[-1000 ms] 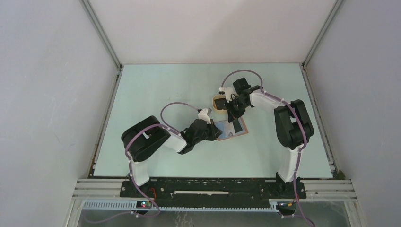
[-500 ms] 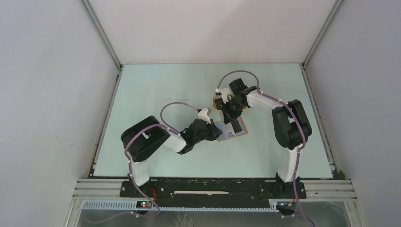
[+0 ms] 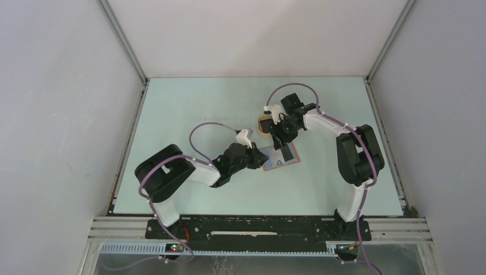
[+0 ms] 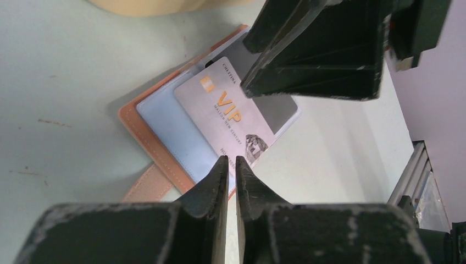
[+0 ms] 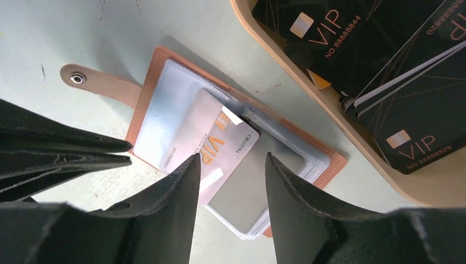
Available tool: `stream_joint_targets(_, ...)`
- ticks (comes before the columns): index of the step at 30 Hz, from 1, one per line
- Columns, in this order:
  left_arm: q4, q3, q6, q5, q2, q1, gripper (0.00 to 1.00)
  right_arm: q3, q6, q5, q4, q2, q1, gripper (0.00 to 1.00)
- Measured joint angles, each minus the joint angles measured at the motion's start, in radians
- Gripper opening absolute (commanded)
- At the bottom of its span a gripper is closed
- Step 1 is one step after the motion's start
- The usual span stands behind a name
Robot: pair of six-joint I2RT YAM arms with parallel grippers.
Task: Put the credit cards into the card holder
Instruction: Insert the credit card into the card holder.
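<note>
- Card holder (image 5: 165,110) open flat on the desk (image 5: 55,33), just beside the beige tray (image 5: 297,82), with its strap (image 5: 93,82) and snap pointing away from the tray.
- One grey card (image 5: 220,144) marked VIP lying slantwise across the bluish pockets of the holder.
- Looks tucked under a clear sleeve at one end, the other end poking out over the pages. Cannot tell for sure whether properly seated in a slot.
- Right pincer (image 5: 232,159) hanging directly over that card, fingers spread apart, pinching nothing.
- Left pincer (image 4: 232,159) down low at the holder's edge, fingers almost pressed together with only a thin slit between, nothing visible in the slit.
- Tips right by the card's lower end; touching or just clear of it, hard to say.
- Done, judging from the layout: holder unfolded, two cards on it and at least partway in, no pincer gripping either card.
- Left to do: press the grey card home if not fully in, then bring over the rest.
- In the tray: a heap of black cards (image 5: 417,110) marked VIP, and a sliver of an orange-yellow card (image 5: 320,81) peeking out from under them.
- Unclear whether the black ones belong to the job; the orange-yellow one surely does, and sits buried, so likely awkward to reach.
- By this reckoning an early stage: two cards roughly placed, the others not yet moved.
</note>
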Motion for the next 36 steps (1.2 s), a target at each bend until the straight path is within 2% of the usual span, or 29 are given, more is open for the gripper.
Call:
stream_joint_targets(2,-0.006,-0.011,-0.001,0.0,-0.008,0.001,0.12,0.0,-0.005,0.003,-0.001,-0.008,-0.003,0.46)
stream_joint_targets(6,-0.031,-0.045,-0.011,-0.003,-0.033,0.003,0.08,-0.019,-0.025,0.006,-0.005,-0.027,-0.014,0.16)
stream_joint_targets(9,-0.055,-0.064,-0.026,-0.006,-0.055,0.004,0.05,-0.029,-0.031,0.007,-0.015,-0.028,-0.023,0.07)
stream_joint_targets(23,-0.219,-0.032,-0.047,-0.023,-0.045,0.004,0.04,-0.032,-0.029,0.019,-0.02,0.015,-0.031,0.05)
stream_joint_targets(36,-0.259,0.021,-0.044,0.002,-0.015,0.004,0.03,-0.014,-0.022,-0.016,-0.017,0.053,0.029,0.05)
